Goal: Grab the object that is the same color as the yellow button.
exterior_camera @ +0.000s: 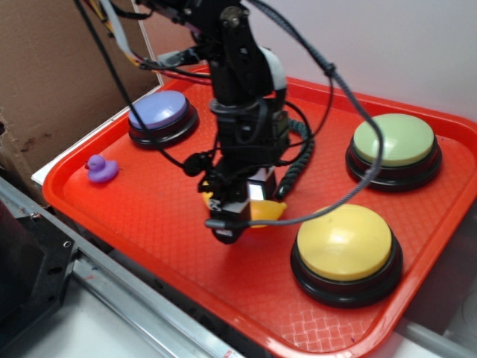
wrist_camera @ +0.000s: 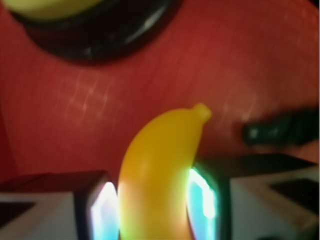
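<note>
The object, a small glossy yellow banana (wrist_camera: 160, 165), lies between the two lit pads of my gripper (wrist_camera: 155, 205), and both pads press against its sides. In the exterior view the gripper (exterior_camera: 231, 224) stands low over the red tray (exterior_camera: 149, 216), with only the banana's ends (exterior_camera: 267, 211) showing beside the fingers. The yellow button (exterior_camera: 344, 242) with its black base sits just right of the gripper, near the tray's front. The wrist view shows that button's edge (wrist_camera: 45, 7) at the top left.
A purple button (exterior_camera: 158, 112) stands at the tray's back left and a pale green button (exterior_camera: 393, 140) at the back right. A purple duck (exterior_camera: 100, 168) sits by the left rim. A black cable (wrist_camera: 282, 130) hangs close to the gripper.
</note>
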Controlling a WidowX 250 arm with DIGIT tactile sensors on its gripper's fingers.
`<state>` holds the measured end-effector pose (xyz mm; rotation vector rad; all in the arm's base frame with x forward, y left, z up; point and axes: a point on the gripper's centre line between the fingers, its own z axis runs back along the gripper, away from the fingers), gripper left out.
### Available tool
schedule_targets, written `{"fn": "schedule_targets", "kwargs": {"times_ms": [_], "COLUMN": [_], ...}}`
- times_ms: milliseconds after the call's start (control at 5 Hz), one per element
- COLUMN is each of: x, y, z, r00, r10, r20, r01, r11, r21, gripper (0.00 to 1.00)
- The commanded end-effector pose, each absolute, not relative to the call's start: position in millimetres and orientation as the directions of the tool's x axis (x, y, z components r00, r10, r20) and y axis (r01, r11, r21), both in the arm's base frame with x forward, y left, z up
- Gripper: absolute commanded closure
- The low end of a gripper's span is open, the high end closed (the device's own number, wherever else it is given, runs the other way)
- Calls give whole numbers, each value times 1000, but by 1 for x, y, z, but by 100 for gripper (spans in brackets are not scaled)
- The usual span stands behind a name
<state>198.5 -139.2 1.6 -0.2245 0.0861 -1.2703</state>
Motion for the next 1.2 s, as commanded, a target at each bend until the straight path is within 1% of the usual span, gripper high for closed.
{"fn": "schedule_targets", "kwargs": {"times_ms": [0, 200, 400, 600, 800, 1000], "x": [181, 157, 101, 70, 69, 75], "y": [-129, -114, -93, -93, -116, -122], "z": [33, 81, 128, 176, 228, 277], "r00": [365, 588, 768, 898, 980, 984], "r10": [-931, -809, -635, -421, -196, -176], "r20": [-19, -25, 89, 127, 44, -2], "r01": [919, 808, 641, 436, 198, 176], "r11": [363, 588, 760, 890, 979, 984], "r21": [-151, -36, -109, -137, -51, -32], "gripper": [100, 100, 100, 100, 100, 100]}}
